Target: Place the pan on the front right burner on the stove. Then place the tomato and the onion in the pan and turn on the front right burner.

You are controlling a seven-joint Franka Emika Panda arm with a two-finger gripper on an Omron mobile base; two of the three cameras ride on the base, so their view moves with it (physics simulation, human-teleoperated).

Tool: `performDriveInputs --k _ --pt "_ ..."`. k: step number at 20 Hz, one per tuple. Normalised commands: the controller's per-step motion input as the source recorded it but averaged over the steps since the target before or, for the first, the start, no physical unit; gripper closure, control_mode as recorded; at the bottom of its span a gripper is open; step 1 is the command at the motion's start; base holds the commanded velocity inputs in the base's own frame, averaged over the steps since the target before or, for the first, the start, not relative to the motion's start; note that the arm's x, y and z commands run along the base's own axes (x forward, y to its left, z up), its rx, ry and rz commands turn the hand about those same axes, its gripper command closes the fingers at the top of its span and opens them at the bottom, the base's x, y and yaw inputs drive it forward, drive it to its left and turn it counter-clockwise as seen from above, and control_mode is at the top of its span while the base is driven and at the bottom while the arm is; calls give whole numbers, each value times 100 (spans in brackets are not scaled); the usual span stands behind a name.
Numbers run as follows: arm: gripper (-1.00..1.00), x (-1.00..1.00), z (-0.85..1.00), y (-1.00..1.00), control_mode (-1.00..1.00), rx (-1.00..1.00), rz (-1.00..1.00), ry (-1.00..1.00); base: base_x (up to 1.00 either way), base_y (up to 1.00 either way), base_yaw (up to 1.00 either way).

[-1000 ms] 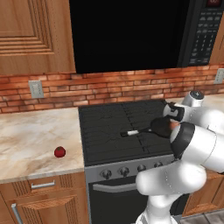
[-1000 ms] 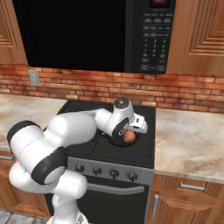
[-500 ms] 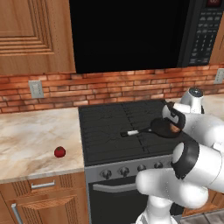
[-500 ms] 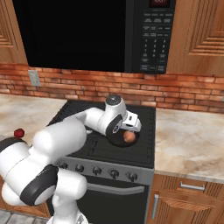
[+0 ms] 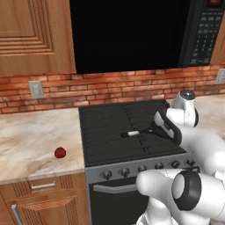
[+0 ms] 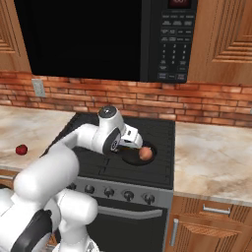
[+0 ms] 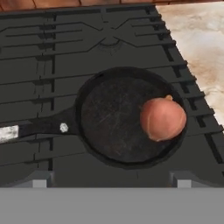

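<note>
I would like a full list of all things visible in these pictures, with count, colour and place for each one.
pan: 1, black, on the front right burner of the stove, handle toward stove centre
onion: 1, tan-pink, inside the pan, near its right side
tomato: 1, red, on the counter left of the stove
knobs: a row, dark, on the stove front
microwave: 1, black, above the stove
outlets: 2, pale, on the brick wall
cabinets: wooden, above and below the counter
gripper: 1, open, above the pan, holding nothing
</note>
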Motion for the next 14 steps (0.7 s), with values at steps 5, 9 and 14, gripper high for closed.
performDriveInputs --k 5,9,14 --pt "-100 -10 18 58 -100 6 1 4 0 0 0" --pt "-100 -1 20 59 -100 10 4 9 0 0 0" --pt "-100 0 23 58 -100 8 5 9 0 0 0"
